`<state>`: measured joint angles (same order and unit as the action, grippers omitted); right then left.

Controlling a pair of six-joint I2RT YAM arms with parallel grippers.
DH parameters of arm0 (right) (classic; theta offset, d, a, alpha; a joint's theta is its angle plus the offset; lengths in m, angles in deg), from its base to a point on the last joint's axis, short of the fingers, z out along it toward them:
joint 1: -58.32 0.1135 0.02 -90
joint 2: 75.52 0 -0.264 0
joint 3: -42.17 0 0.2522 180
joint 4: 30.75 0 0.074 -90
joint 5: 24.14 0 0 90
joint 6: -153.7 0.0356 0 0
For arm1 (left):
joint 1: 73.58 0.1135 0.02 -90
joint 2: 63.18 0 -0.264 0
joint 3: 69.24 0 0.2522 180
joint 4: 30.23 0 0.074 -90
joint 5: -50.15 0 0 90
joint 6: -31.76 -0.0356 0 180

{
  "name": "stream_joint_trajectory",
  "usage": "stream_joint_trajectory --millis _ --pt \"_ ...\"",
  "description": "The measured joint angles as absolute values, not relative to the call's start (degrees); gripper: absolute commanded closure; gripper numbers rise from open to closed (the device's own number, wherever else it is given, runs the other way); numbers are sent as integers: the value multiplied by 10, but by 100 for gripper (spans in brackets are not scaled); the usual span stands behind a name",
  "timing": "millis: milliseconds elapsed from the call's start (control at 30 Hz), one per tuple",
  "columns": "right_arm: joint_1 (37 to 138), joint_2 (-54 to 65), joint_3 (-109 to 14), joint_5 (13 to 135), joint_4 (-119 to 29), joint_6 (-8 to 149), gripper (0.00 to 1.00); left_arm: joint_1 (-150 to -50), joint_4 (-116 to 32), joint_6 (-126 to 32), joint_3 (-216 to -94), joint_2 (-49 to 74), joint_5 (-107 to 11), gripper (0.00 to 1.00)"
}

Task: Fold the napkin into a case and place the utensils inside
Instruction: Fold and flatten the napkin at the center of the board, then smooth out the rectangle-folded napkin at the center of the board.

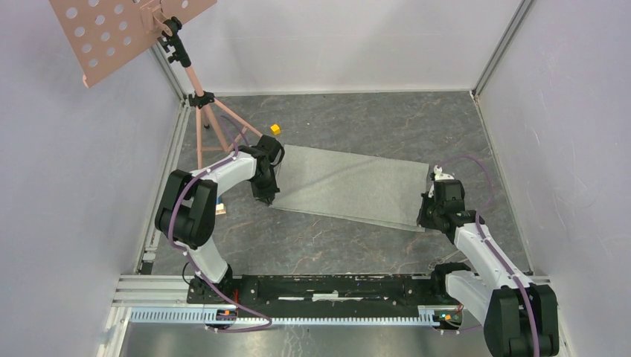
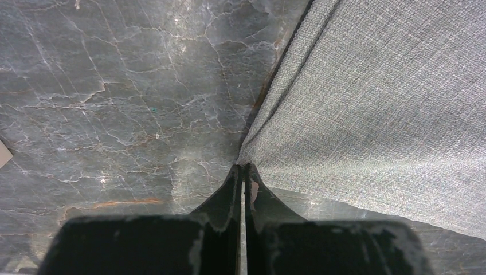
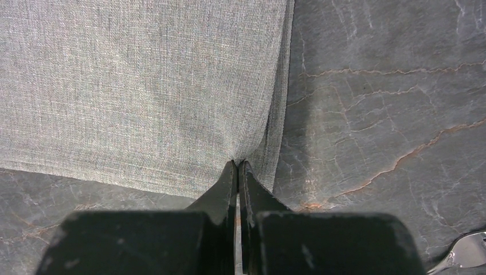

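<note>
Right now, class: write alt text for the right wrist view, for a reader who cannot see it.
The right hand, shut, pinches the grey-green napkin by its near edge beside a corner, over a dark marbled table. A shiny silver utensil peeks in at bottom right.

A yellow cube [image 1: 275,129] lies near the pink tripod stand [image 1: 192,76].
</note>
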<state>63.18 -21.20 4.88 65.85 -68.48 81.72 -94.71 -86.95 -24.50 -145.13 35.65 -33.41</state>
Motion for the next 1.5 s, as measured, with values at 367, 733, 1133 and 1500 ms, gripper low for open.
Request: stream_joint_trajectory --millis 367,733,1133,1500 --pt "632 -212 49 652 -692 826 100 -947 -871 -245 -1451 357 -336 98" --pt "632 -193 49 645 -694 836 75 -947 -872 -245 -1451 360 -339 90" --pt "628 -184 -49 629 -716 812 15 -949 -931 -280 -1504 301 -284 23" --pt "596 124 -265 776 -553 815 36 -951 -749 -255 -1673 422 -412 29"
